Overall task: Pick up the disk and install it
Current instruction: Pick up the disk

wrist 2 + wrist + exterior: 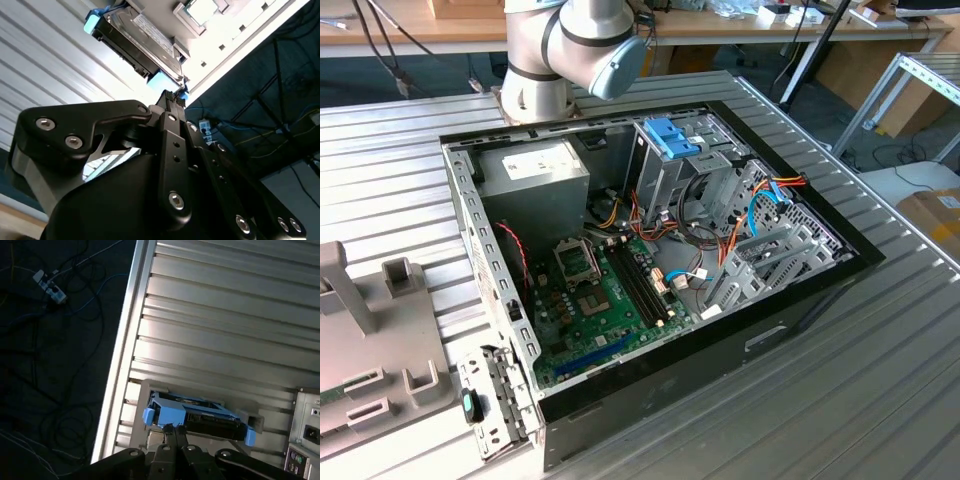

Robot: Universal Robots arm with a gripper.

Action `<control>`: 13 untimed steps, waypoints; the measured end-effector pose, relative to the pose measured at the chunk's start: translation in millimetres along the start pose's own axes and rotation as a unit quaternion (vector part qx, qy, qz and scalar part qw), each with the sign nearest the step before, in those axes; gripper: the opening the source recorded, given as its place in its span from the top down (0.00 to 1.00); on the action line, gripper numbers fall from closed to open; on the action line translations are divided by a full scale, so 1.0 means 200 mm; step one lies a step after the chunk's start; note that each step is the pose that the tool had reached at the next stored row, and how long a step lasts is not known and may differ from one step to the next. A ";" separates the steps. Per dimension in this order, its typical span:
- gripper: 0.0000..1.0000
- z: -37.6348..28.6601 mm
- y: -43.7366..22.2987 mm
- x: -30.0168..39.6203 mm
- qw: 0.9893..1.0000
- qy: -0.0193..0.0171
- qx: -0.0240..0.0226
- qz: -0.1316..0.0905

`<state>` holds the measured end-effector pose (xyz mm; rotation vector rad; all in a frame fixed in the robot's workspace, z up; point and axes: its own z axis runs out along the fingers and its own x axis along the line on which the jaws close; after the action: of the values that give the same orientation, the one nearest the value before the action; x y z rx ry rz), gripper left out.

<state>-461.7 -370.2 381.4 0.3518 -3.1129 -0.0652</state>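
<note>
The disk [210, 415], a silver-grey drive in a bright blue carrier frame, rests on a grey holder [252, 417] on the ribbed metal table [225, 315]. In the second wrist view the disk [142, 35] shows its labelled face and a blue corner. My gripper [174, 429] has its black fingertips together; I cannot tell whether they touch the carrier's blue edge. The same gripper [172, 96] appears along with the blue frame in the second wrist view. In the exterior view the open computer case [820, 300] lies on the table with its silver drive cage [665, 185].
A blue latch [672, 138] tops the drive cage. Orange and blue cables [760, 205] run beside it, over the motherboard [610, 290]. A grey fixture [365, 330] stands at the exterior view's left. The arm's base [555, 50] rises behind the case. Beyond the table edge, cables [50, 340] lie on dark floor.
</note>
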 end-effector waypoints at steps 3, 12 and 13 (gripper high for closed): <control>0.89 0.000 0.000 0.000 1.000 0.001 0.000 -0.028; 0.89 0.000 0.000 0.000 0.989 0.006 0.001 -0.149; 0.89 0.000 0.000 0.000 0.986 0.007 0.001 -0.168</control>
<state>-461.7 -370.2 381.4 0.8689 -3.0028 -0.0621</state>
